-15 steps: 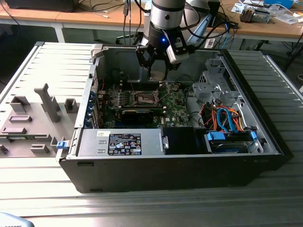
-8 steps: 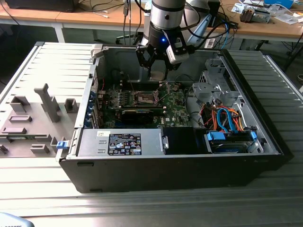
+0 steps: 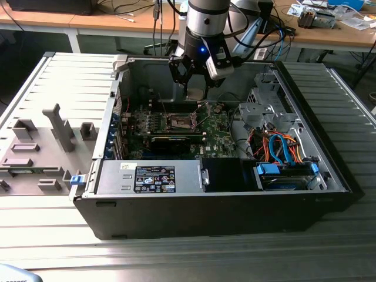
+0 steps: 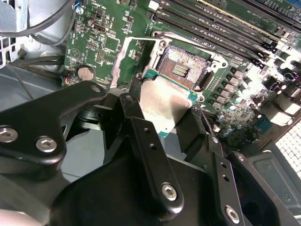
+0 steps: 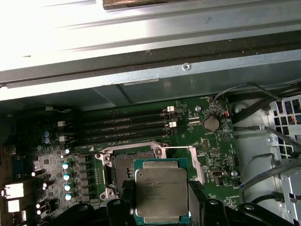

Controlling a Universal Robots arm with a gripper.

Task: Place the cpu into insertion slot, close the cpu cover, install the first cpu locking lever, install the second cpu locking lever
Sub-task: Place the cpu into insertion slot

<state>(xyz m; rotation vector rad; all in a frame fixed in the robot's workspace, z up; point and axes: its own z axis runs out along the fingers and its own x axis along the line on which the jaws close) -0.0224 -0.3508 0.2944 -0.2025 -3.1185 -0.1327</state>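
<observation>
Arm (image 3: 205, 23) vertical over case (image 3: 205, 214), pincer (image 4: 160, 110) pinching cpu (image 5: 161, 190), above open insertion slot (image 5: 131, 164)

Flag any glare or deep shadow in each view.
First wrist view: the metal surface beyond the computer case is blown out white, while the cpu is evenly lit. Second wrist view: glare washes out the capacitors near the insertion slot. Exterior view: the motherboard lies shaded inside the case.

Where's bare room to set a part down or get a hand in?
Free: ribbed grey table top in front of the black computer case; flat grey panel on the exterior view's left. Crowded: green circuit board, where the gripper holds the grey square cpu; cabled drive cage.
</observation>
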